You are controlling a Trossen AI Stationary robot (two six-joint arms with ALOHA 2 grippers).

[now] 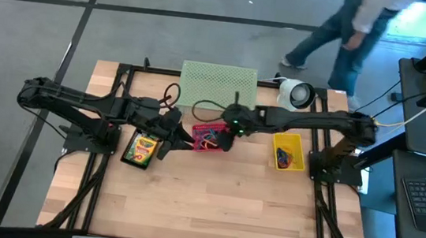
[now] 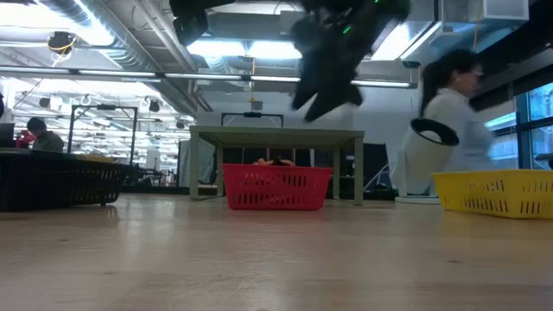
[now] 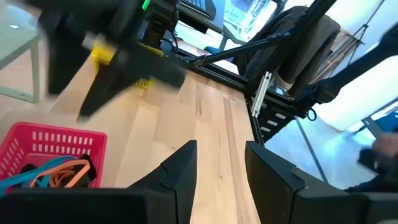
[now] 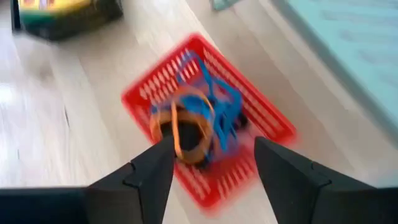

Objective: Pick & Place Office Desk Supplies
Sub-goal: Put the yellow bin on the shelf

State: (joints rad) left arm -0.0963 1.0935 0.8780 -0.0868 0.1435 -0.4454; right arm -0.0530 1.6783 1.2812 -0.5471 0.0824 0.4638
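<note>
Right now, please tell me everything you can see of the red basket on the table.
The red basket is a small rectangular tray of what looks like plastic, with slotted walls and an open top. It sits upright and flat on the wooden table, near its middle, in front of the pale green mesh stand. Inside lie tangled rubber bands, blue and orange, with something small and dark under them. The right gripper hangs open just above it, touching nothing that I can see.

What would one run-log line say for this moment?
right tool: open, above red basket | rubber bands: in basket | left tool: empty, beside it
</note>
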